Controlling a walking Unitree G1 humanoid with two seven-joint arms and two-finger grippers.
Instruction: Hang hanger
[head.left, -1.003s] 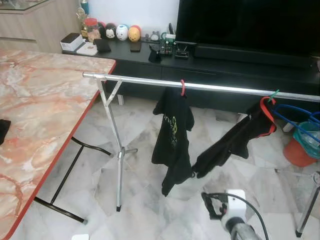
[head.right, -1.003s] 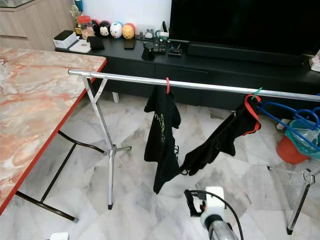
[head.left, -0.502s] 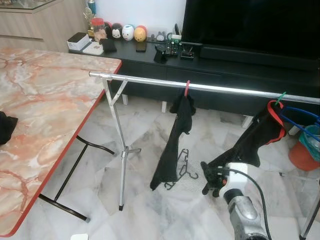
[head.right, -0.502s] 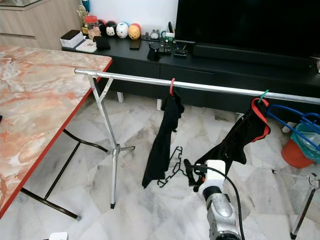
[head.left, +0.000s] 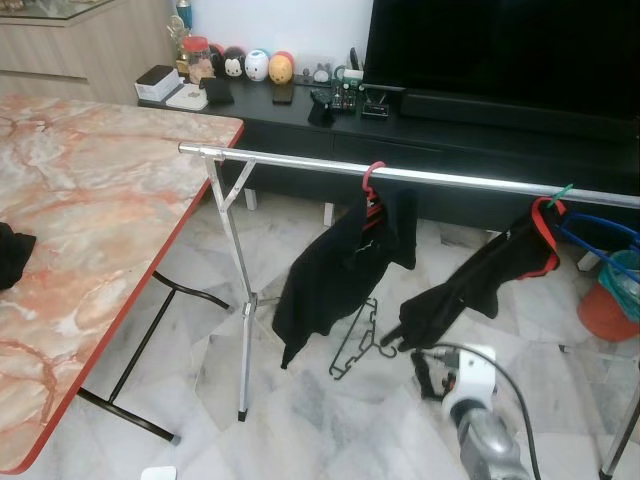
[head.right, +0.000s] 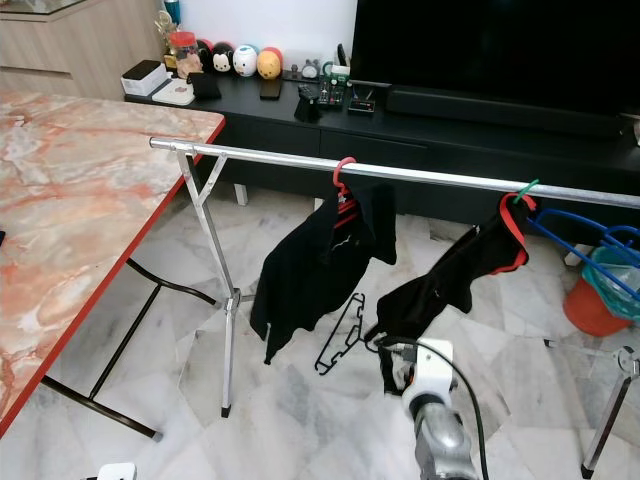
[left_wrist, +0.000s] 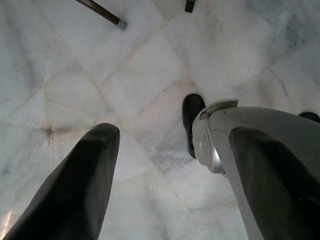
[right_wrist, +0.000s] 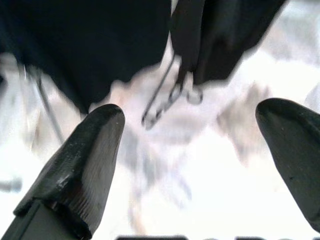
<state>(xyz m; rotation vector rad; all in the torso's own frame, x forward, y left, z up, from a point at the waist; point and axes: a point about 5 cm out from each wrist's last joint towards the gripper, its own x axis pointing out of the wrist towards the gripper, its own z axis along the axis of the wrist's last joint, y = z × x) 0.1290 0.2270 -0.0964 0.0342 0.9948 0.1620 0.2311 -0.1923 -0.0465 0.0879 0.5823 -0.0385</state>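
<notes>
The black hanger is seen below the rail, beyond the released right gripper; its outline is blurred.

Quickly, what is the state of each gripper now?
Left gripper: open, holding nothing, over the floor.
Right gripper: open, holding nothing, facing the clothes.

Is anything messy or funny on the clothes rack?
Yes. The black shirt on the red hanger hangs lopsided, flaring toward the table. A bare black hanger dangles low, seemingly from the second garment, not hooked on the rail.
</notes>
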